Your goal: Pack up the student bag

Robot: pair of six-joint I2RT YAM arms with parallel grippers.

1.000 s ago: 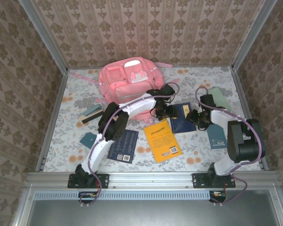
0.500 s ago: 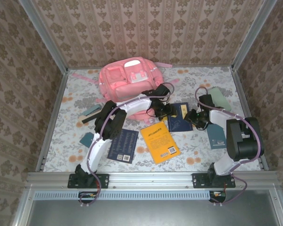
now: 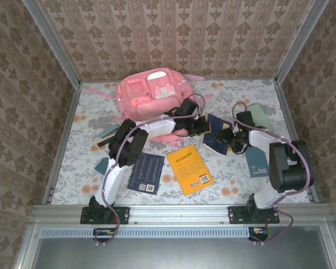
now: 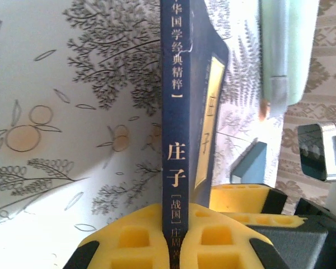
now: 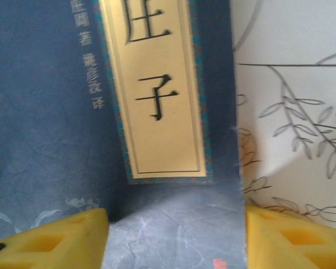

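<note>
From the top external view, the student bag lies at the far middle of the table, front pockets up; I cannot tell whether its main opening is unzipped. The left gripper sits just near and right of the bag, holding one end of a dark blue book. The right gripper is at the book's other, right-hand side. The book's long axis runs roughly far-to-near, tilted off the table. The bag lies far and left of both grippers, and the left arm is the nearer one, so I judge the carry into the bag to be its job. A yellow book lies flat nearer the arm bases.

In the left wrist view, the left gripper is clamped tight: its yellow pads pinch the spine of the dark blue book, which stands on edge and runs straight away from the fingers.

In the right wrist view, the right gripper stands wide apart, its pads spread either side of the dark blue book, whose cover faces the camera, with nothing pinched.
</note>
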